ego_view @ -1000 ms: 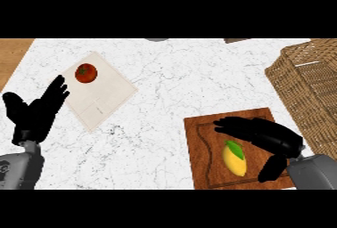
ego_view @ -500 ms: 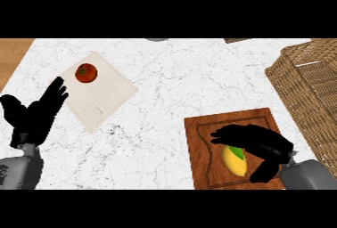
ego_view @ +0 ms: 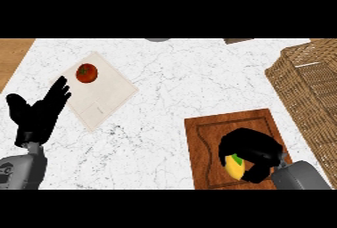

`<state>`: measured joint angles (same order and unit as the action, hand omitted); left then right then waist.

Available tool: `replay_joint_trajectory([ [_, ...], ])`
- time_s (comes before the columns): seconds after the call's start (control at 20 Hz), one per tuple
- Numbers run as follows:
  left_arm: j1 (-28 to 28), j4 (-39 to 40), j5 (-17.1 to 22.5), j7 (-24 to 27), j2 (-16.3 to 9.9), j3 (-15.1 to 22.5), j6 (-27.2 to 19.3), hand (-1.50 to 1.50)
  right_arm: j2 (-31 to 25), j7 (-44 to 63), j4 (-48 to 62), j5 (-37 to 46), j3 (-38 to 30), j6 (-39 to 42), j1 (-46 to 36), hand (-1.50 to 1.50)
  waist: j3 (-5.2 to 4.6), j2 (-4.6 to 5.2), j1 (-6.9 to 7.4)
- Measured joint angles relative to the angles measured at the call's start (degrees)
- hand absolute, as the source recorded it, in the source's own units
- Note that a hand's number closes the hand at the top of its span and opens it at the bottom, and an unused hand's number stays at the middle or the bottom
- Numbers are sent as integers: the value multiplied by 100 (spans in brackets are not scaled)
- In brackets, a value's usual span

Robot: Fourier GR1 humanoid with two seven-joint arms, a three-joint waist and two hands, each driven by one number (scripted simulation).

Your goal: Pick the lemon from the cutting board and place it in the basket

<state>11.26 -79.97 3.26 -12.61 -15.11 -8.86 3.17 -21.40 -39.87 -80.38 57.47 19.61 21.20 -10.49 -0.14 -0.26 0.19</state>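
Your right hand (ego_view: 253,151) covers most of the lemon (ego_view: 235,168), so you only see a yellow patch with a bit of green peeking out under the curled fingers. Those fingers are wrapped over the fruit, which sits on the wooden cutting board (ego_view: 211,138) directly beneath the hand. The board's near edge and the grey forearm are cut off at the lower border. The wicker basket (ego_view: 309,84) stands beyond and to the right of that hand, partly out of view. Your left hand (ego_view: 38,113) rests at the left edge, fingers straight and spread, holding nothing; just beyond its fingertips lies a pale mat (ego_view: 99,95) with a tomato (ego_view: 86,73). No readable writing shows anywhere.
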Motion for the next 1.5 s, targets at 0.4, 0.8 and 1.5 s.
replay_joint_trajectory([
  [0.4,41,51,10,35,-28,-86,23,0,749,1720,532,-4,-1101,-238,-155,150,-21,36,-110],
  [0.8,47,17,24,55,-20,-98,14,0,1832,4759,815,-370,-2764,-1511,-666,150,13,95,-62],
  [1.5,432,136,-24,-46,64,170,172,0,2127,8927,1479,1225,-3080,-5100,-3769,150,-13,117,474],
])
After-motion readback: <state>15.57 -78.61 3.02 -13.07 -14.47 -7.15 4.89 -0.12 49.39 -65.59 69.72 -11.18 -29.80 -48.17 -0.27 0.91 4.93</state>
